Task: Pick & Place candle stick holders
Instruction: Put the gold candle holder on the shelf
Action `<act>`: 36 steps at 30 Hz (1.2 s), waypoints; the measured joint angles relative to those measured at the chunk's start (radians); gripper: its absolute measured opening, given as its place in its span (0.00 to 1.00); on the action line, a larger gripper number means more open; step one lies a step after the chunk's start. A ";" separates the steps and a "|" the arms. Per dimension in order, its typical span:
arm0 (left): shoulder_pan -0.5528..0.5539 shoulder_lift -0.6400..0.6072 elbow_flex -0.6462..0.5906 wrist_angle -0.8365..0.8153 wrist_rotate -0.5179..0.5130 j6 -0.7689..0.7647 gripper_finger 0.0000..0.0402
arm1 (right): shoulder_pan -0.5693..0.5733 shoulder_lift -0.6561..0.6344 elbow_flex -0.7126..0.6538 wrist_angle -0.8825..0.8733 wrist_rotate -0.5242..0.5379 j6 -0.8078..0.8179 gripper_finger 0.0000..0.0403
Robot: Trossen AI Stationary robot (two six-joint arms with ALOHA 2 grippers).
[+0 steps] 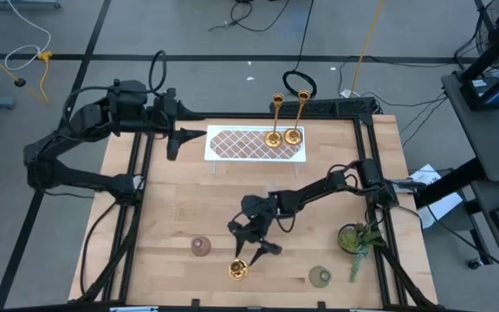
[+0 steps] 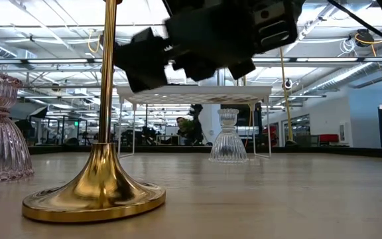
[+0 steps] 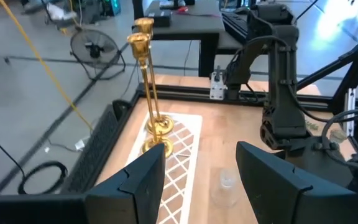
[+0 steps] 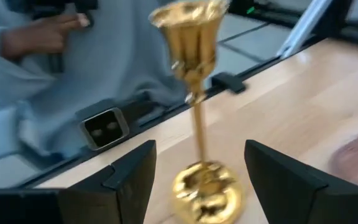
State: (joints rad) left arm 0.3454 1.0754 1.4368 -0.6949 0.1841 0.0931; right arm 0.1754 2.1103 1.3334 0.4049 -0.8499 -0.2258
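My left tool [image 1: 173, 143] is parked open and empty by the white tray [image 1: 232, 143], which already carries two gold candlesticks [image 1: 282, 136]. My right tool [image 4: 197, 180] is partly open near the table's front edge, straddling the third candlestick [image 1: 238, 269] without touching it. It looks top-heavy, stiff and slippery, so I'd pinch the slim stem low down.
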 joint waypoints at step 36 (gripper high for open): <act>-0.047 0.031 -0.001 0.015 -0.001 -0.151 0.51 | 0.064 -0.045 0.000 0.165 0.275 0.218 0.04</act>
State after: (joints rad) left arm 0.2981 1.1065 1.4361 -0.6796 0.1829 -0.0582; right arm 0.2390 2.0656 1.3331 0.5694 -0.5749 -0.0078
